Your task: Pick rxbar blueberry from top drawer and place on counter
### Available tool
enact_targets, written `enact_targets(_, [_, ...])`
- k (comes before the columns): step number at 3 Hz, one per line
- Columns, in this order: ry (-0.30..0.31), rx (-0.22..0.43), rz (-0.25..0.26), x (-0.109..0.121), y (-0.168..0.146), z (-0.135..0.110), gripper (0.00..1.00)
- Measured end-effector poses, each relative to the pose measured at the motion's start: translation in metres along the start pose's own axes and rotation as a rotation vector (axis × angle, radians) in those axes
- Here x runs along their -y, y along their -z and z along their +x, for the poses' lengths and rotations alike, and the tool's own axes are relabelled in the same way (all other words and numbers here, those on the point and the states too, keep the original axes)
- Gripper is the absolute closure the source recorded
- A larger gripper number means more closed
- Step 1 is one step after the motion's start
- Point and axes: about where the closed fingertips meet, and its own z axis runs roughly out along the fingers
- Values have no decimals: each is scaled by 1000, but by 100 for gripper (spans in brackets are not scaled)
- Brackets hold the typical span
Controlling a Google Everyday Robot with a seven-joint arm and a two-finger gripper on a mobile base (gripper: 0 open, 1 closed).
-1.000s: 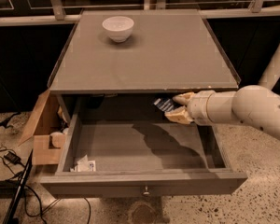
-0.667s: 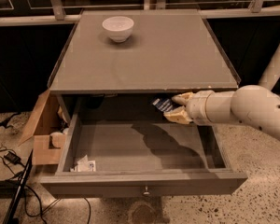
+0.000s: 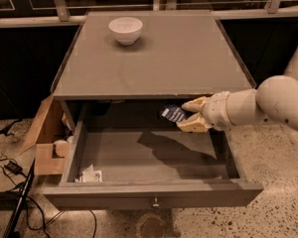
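The top drawer (image 3: pixel 154 194) stands pulled open below the counter (image 3: pixel 179 58). My gripper (image 3: pixel 188 115) is over the drawer's back right part, just under the counter's front edge. It is shut on the rxbar blueberry (image 3: pixel 173 113), a small dark wrapper with light-blue lettering that sticks out to the left of the fingertips. The bar hangs above the drawer floor. The arm comes in from the right.
A white bowl (image 3: pixel 125 29) stands at the counter's back left. A white crumpled paper packet (image 3: pixel 91 174) lies in the drawer's front left corner. An open cardboard box (image 3: pixel 47 138) sits on the floor left of the cabinet, with cables (image 3: pixel 12 170) nearby.
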Motion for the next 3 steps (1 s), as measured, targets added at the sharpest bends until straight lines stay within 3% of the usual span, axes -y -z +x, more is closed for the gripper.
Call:
enact_targets(2, [49,-57,-171,-1,58,-16,100])
enact_targets(3, [91,-87,-219,7,89,-43,100])
